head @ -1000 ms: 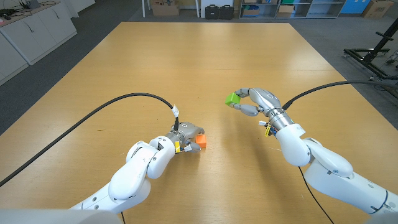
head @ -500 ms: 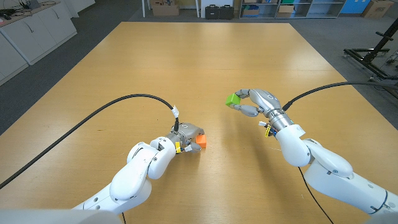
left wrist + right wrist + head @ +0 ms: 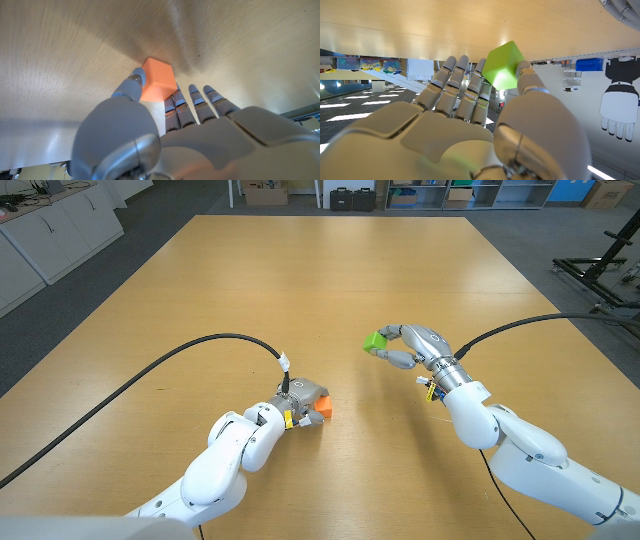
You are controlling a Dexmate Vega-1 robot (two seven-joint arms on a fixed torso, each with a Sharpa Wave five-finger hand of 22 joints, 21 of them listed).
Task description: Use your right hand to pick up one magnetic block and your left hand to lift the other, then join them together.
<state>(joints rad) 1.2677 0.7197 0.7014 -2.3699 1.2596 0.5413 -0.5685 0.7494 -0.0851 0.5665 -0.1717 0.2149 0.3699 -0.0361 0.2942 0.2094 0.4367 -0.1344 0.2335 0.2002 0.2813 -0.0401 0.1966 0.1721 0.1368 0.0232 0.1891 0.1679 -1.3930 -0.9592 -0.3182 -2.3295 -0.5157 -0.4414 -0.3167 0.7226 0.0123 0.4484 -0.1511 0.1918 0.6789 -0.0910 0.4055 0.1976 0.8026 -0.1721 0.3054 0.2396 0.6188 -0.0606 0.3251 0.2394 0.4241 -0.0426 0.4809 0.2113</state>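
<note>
A green block (image 3: 375,339) hangs above the table, pinched between the thumb and fingers of my right hand (image 3: 408,345); the right wrist view shows the green block (image 3: 502,65) at the fingertips of that right hand (image 3: 470,125). An orange block (image 3: 323,408) sits on the table at the near middle. My left hand (image 3: 300,402) is down at it. In the left wrist view the orange block (image 3: 157,85) lies between the thumb and the fingers of the left hand (image 3: 175,130), both touching its sides.
The wooden table (image 3: 320,280) stretches far beyond both hands. A black cable (image 3: 180,352) loops over the table to my left arm, and another cable (image 3: 520,325) runs to my right arm. Cabinets and boxes stand beyond the table's far edge.
The left arm has shifted slightly; the hand stays at the orange block. The right hand holds the green block in the same place.
</note>
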